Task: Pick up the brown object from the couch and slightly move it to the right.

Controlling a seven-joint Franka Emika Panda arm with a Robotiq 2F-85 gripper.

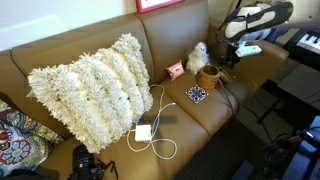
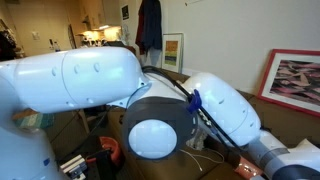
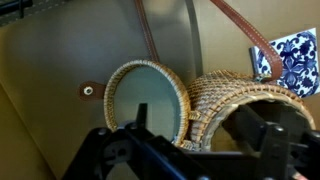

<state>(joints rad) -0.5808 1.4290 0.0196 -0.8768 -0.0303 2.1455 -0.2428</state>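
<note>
We judge it nearly done: the tan woven basket (image 3: 245, 105) sits on the caramel leather couch (image 1: 100, 42), the gripper (image 3: 200, 125) spread apart over it, only backing away remaining.

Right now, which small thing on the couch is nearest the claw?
The brown woven pot: in the wrist view it sits right at the claw, the blue square lies beyond, and the white plush does not show.

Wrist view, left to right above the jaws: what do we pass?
small round stud → round woven-rimmed disc → brown woven basket → blue patterned square
</note>
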